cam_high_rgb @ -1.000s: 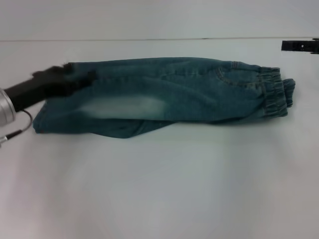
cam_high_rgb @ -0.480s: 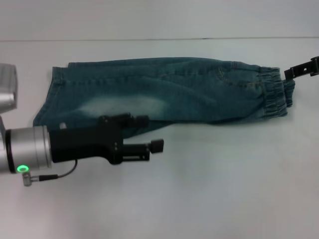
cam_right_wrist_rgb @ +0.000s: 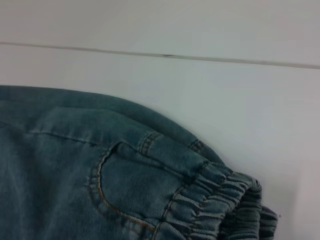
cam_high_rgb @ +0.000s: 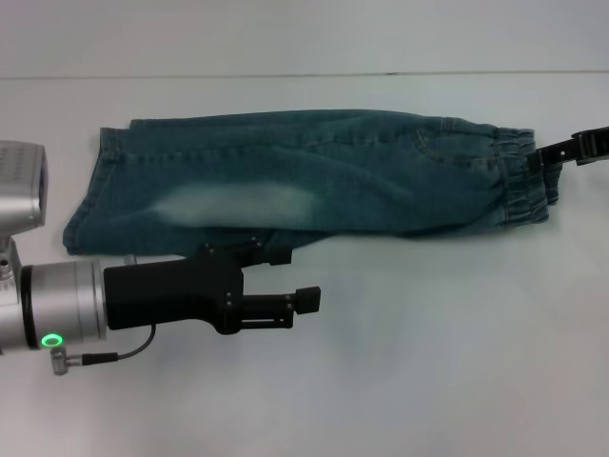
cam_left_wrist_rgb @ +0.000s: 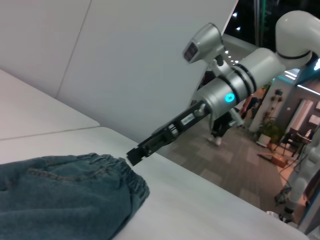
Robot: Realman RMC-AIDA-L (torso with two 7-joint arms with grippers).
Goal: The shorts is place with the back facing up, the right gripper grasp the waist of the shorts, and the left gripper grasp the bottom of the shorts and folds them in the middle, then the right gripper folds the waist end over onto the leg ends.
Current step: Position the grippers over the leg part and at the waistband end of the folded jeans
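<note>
A plain white, smooth tabletop (cam_high_rgb: 409,371) carries one item: faded blue denim shorts (cam_high_rgb: 314,176), folded lengthwise into a long strip, lying flat with the gathered elastic waist toward the robot's right.

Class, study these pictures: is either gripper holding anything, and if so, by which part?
The left gripper is open and holds nothing. The right gripper is at the waist of the shorts; it holds nothing.

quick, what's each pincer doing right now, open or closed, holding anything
Left pincer: open, holding nothing, in front of the shorts.
Right pincer: at the elastic waist, holding nothing; open or closed cannot be told.
</note>
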